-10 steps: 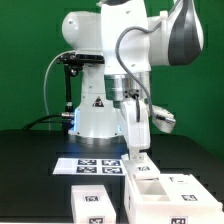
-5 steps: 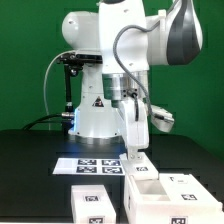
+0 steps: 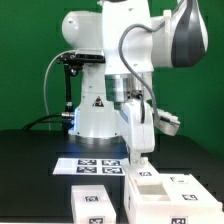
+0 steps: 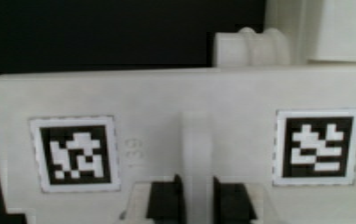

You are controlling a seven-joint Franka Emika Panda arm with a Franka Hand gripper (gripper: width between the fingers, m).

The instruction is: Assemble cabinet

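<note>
cabinet (image 3: pixel 150 196) is seen as an open-top white box with an inner divider. it is set on the black worktop (image 3: pixel 30 175) near the edge closest to the exterior camera, toward the exterior view's right corner. the gripper (image 3: pixel 139 161) is pointed straight down over the cabinet's rear wall, tips at or just above its top rim; contact can't be confirmed from the exterior view.

in the wrist view a white cabinet face is shown close up with two tags (image 4: pixel 75 152), one each side of a raised centre rib. both fingers (image 4: pixel 159 203) are seen close together at that rib with only the white rib between. clamped or just hovering: cannot be told.

a loose panel (image 3: pixel 93 203), tag up, is laid flat near the same edge, on the exterior view's left of the cabinet and apart from it. a second tagged piece (image 3: pixel 190 186) is seen just beside the cabinet on the exterior view's right; touching or not is unclear. the marker board (image 3: pixel 90 163) is laid flat mid-worktop, between arm base (image 3: pixel 95 115) and cabinet.
</note>
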